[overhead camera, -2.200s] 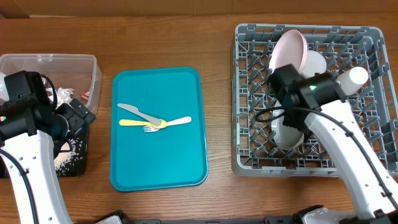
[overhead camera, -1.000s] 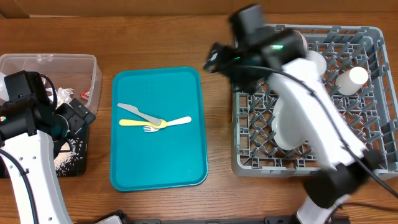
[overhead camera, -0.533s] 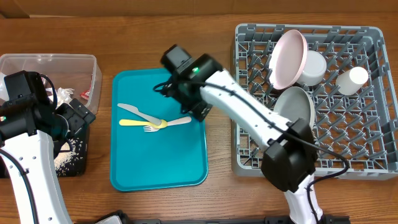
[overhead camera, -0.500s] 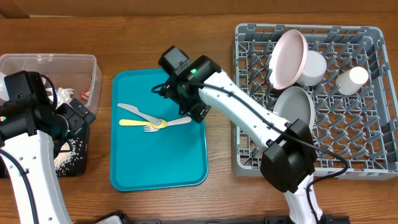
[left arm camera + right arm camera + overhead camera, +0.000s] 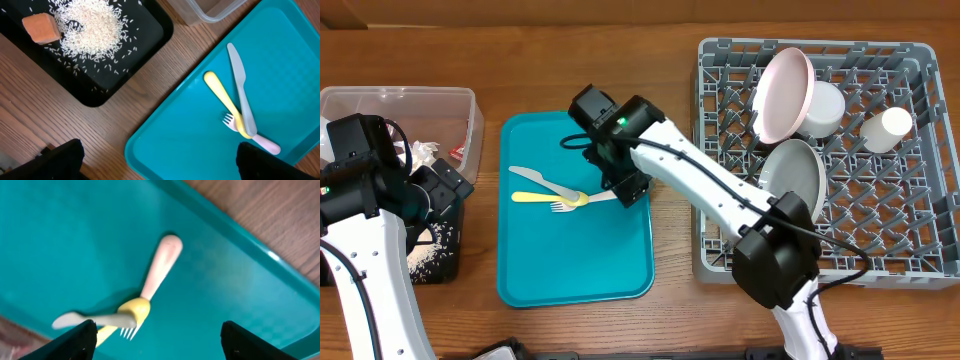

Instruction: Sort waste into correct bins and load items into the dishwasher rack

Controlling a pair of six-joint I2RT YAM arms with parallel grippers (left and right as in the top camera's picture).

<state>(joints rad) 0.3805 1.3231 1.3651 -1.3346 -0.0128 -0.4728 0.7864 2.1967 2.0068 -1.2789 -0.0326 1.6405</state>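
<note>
Beneath right claw (image 5: 157, 330): pale pink plastic fork (image 5: 159, 270), handle toward 1 o'clock; jaws spread, gripping nothing.
Grip advice: close on the bare handle, clear of yellow plastic spoon (image 5: 135, 309) and grey knife (image 5: 85, 321) overlapping its tine end.
Fork location: flat teal tray (image 5: 75, 240), 3 o'clock side.
Destination: grey lattice dishwasher rack (image 5: 880, 48), 3 o'clock of tray.
Left claw (image 5: 162, 162): released, empty.

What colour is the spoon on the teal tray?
Yellow; the spoon shows best in the left wrist view.
</note>
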